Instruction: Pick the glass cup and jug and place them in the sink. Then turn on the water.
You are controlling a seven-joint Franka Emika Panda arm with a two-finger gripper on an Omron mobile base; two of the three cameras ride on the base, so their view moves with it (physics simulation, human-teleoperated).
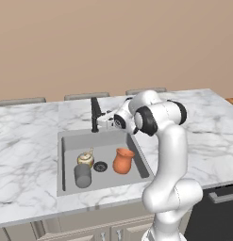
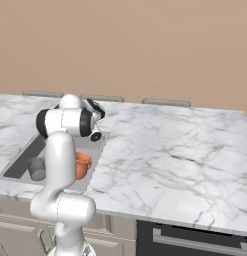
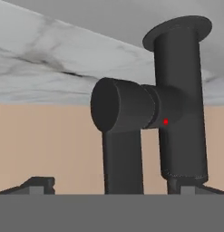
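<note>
Fingers spread wide on gripper [image 1: 100, 123] just beside black tap [image 1: 95, 114] at back rim of sink [image 1: 64, 161], glass cup [image 1: 82, 175] and jug [image 1: 122, 161] already inside; tap likely rigid, smooth, best taken across stubby side handle [image 3: 127, 105].

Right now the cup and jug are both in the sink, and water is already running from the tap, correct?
Not quite. The glass cup and jug do stand in the sink, but the left base view shows no stream falling from the tap.
</note>
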